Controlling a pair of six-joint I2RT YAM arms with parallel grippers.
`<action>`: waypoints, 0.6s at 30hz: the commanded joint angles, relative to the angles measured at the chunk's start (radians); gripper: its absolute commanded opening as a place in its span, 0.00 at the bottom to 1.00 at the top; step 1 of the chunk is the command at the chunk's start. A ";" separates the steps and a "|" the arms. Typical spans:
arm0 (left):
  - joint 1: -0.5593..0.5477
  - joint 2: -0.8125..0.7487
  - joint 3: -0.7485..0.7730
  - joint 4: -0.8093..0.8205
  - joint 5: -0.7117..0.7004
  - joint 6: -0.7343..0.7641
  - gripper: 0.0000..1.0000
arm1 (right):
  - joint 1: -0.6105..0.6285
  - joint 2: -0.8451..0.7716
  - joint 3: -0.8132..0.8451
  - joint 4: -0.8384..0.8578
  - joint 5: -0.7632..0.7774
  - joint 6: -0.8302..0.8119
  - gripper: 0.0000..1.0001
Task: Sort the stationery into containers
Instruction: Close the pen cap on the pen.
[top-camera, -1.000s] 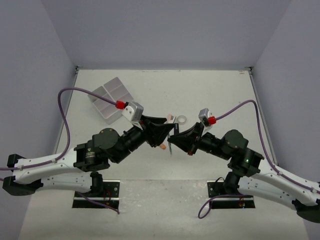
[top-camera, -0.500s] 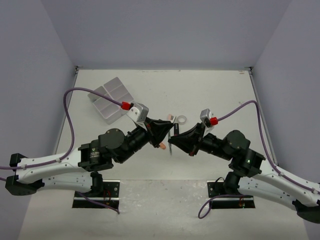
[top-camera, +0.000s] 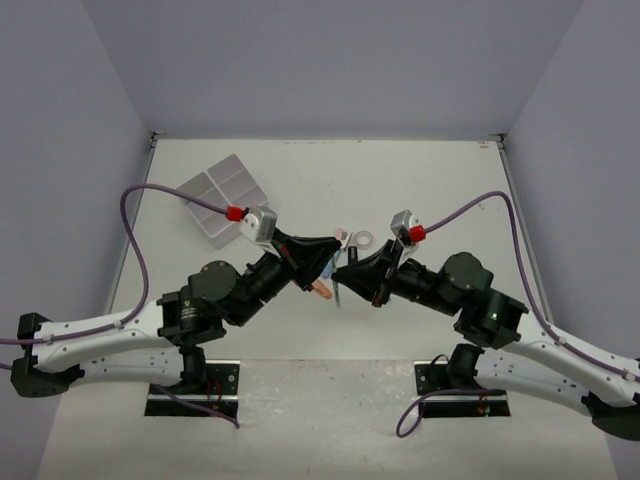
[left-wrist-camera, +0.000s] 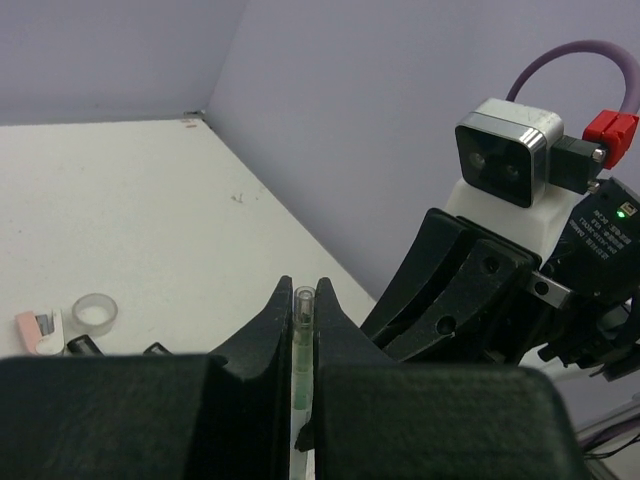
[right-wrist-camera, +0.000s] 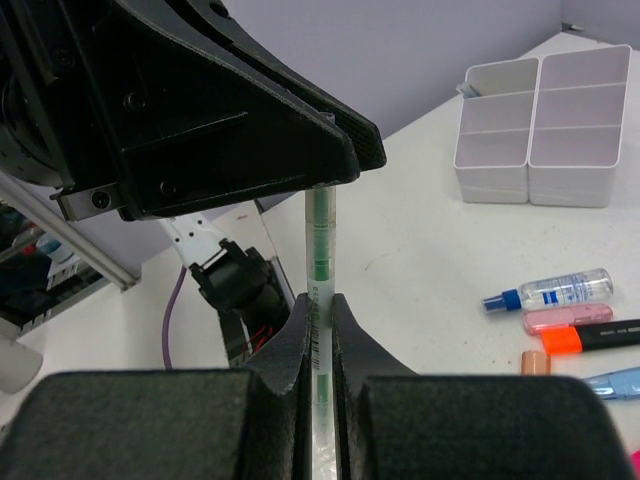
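the left hand (left-wrist-camera: 302, 300) and right hand (right-wrist-camera: 320, 305) are both clamped on one thin pen (right-wrist-camera: 320, 235), held above the worktop (top-camera: 420, 180) well apart from the tray (right-wrist-camera: 495, 182), which reads as a hand-to-hand transfer to regrip it before binning.

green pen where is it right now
The green-banded clear pen is off the table, above its middle, pinched by both the left gripper and the right gripper, just nearer than the clear tape roll.
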 joint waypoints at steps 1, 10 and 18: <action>-0.017 0.027 -0.090 -0.070 0.089 -0.093 0.00 | -0.005 0.030 0.168 0.244 0.135 -0.018 0.00; -0.022 0.022 -0.198 -0.027 0.146 -0.176 0.00 | -0.032 0.088 0.318 0.263 0.185 -0.058 0.00; -0.050 0.034 -0.293 0.080 0.170 -0.235 0.00 | -0.066 0.139 0.332 0.280 0.204 -0.003 0.00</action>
